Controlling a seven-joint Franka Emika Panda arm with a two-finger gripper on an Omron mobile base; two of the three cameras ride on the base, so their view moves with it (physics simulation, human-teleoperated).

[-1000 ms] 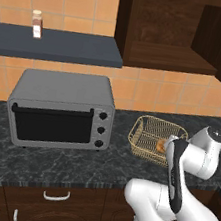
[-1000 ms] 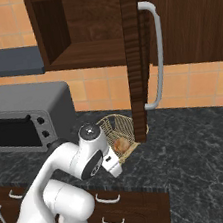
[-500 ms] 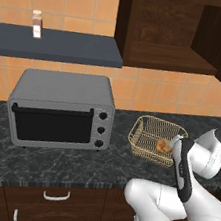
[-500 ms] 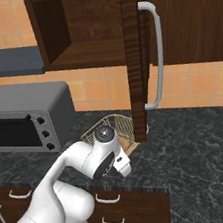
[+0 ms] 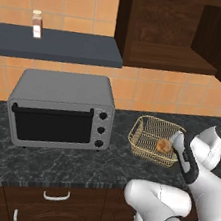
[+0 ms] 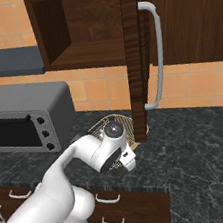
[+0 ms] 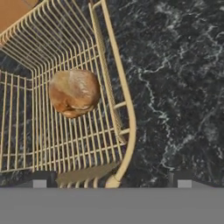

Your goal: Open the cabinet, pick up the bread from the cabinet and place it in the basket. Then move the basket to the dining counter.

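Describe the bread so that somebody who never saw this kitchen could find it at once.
Start at the grey toaster oven on the black speckled counter. Just to its right, below the open cabinet, sits a golden wire basket. The bread lies inside it: a small round tan-brown roll, the only thing in the basket.
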